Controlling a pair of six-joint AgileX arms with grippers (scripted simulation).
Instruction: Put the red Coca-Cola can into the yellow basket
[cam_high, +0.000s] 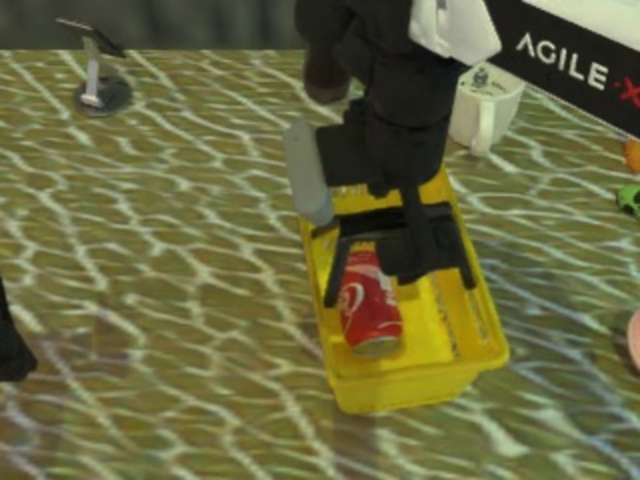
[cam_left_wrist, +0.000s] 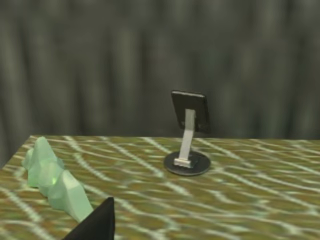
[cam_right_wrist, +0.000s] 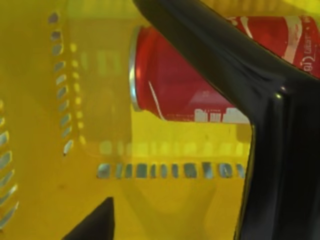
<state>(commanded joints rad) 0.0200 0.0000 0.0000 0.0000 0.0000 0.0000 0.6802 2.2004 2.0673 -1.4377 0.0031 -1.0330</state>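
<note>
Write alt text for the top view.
A red cola can lies on its side inside a yellow basket on a patterned table, with the right arm's tool just above it. A white mug and a phone stand sit farther back.
</note>
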